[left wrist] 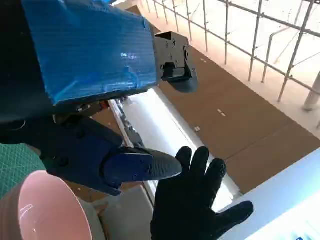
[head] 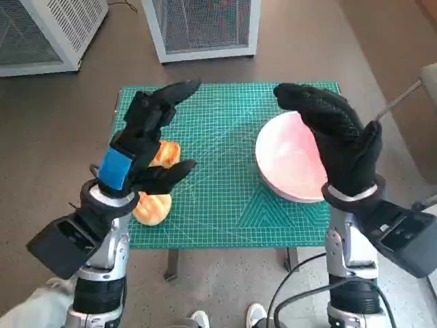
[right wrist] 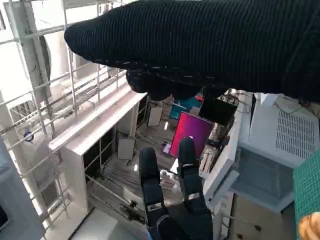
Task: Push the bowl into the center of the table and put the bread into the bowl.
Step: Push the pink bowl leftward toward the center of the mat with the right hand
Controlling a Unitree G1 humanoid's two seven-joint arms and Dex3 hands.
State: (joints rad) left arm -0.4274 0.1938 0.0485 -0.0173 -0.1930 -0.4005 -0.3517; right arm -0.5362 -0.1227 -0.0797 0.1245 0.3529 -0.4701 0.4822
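A pink bowl (head: 287,160) sits on the right part of the green cutting mat (head: 218,137), partly under my gloved right hand (head: 334,137). That hand is raised above the bowl, fingers spread, holding nothing. Golden bread (head: 153,205) lies at the mat's left edge, mostly hidden beneath my left hand (head: 147,133), which hovers over it with fingers apart and empty. In the left wrist view the bowl (left wrist: 47,210) shows at the lower corner with the right hand (left wrist: 195,200) beyond it. The right wrist view shows the left hand (right wrist: 175,200) and a sliver of bread (right wrist: 310,226).
Two white mesh-sided cabinets (head: 205,27) (head: 48,34) stand on the floor beyond the table. A thin metal rod (head: 399,99) pokes in at the right. A person's shoes (head: 256,316) show below the table's front edge.
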